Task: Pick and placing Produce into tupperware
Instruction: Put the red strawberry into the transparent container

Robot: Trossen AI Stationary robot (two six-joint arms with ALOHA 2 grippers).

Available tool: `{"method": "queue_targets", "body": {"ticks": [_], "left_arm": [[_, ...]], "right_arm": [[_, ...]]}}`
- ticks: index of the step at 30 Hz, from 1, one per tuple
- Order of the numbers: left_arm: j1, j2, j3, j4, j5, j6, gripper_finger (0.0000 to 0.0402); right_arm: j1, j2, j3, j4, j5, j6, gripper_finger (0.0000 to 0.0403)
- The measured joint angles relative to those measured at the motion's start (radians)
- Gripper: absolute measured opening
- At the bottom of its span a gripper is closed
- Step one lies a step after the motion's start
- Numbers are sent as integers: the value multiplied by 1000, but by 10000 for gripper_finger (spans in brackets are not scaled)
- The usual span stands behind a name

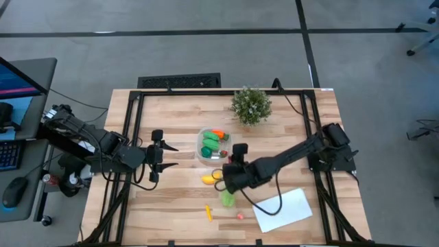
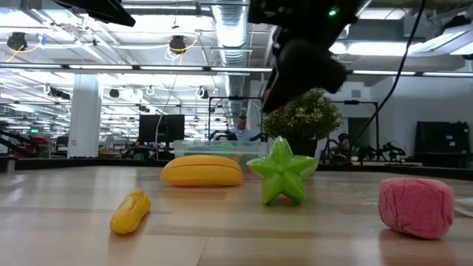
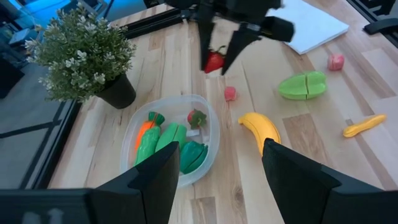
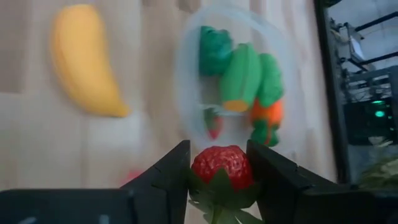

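Observation:
The clear tupperware (image 1: 203, 155) stands mid-table with green pieces, an orange carrot and a small strawberry inside. My right gripper (image 3: 217, 59) hangs just to its near right, shut on a red strawberry (image 4: 221, 165). On the wood lie a yellow banana (image 1: 210, 179), a green star fruit (image 1: 227, 199), a small yellow-orange piece (image 1: 208, 213), a pink berry (image 1: 241, 215) and a tiny red piece (image 3: 230, 93). My left gripper (image 1: 164, 156) waits open to the left of the tupperware, with nothing between its fingers. My right gripper pinches the strawberry's red body (image 4: 211, 163) between its two fingers, at their free ends. The fingers (image 3: 205, 43) slant down from the table's right side. The strawberry is lifted clear of the table, its green leaves (image 4: 219, 190) toward the wrist.
A bushy potted plant (image 1: 251, 104) stands behind the tupperware at the far edge. A flat white sheet (image 1: 282, 209) lies at the near right, with a cable across it. Bare wood shows at the near left.

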State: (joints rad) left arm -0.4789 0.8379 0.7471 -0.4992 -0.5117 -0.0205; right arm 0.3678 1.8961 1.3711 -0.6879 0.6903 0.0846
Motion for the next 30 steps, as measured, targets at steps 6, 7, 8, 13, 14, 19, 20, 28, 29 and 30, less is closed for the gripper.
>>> {"method": "queue_targets", "body": {"ticks": [6, 7, 8, 13, 14, 19, 20, 28, 29, 30], "left_arm": [[0, 0, 0, -7, 0, 0, 219], [0, 0, 0, -8, 0, 0, 219], [0, 0, 0, -11, 0, 1, 219], [0, 0, 0, -21, 0, 10, 219], [0, 0, 0, -21, 0, 12, 219], [0, 0, 0, -21, -1, 17, 219], [0, 0, 0, -22, -1, 17, 219], [0, 0, 0, -26, -1, 17, 219], [0, 0, 0, -26, -1, 17, 219], [0, 0, 0, -26, -1, 17, 219]], "right_arm": [[-98, 0, 3, 15, 6, -69, 156], [-113, 0, 3, 16, 6, -80, 156], [-129, 0, 3, 16, 3, -88, 155], [-189, 0, 3, 54, -15, -143, 141], [-198, 0, 3, 65, -20, -156, 139], [-241, 0, 3, 140, -92, -205, 146], [-249, 0, 3, 152, -103, -211, 149], [-279, 0, 3, 202, -164, -235, 143], [-279, 0, 3, 207, -172, -240, 141], [-279, 0, 3, 212, -176, -242, 139]]}}
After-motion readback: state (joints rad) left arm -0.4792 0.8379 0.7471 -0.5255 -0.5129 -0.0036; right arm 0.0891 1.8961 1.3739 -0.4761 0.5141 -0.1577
